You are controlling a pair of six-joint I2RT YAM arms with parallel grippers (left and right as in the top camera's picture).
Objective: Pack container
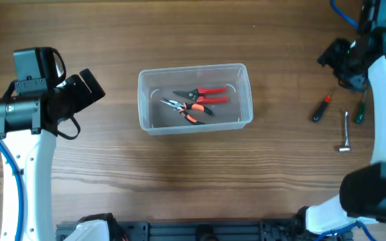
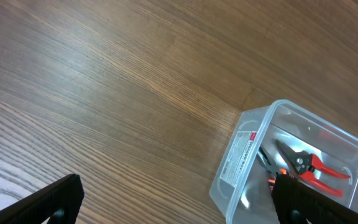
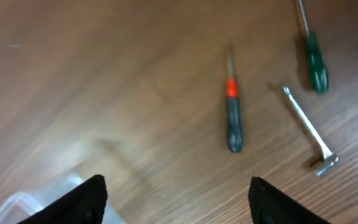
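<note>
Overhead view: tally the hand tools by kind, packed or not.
Pliers: 1, orange-and-black pair, in the container.
Pruning shears: 1, red-handled pair, in the container.
Screwdrivers: 2, black-handled one and green-handled one, on the table.
L-shaped metal key: 1, on the table.
Total: 5.

Even, bright light falls from above, leaving soft shadows. Glare glints on the clear rectangular plastic tub (image 2: 230,179). The right wrist view is blurred.
</note>
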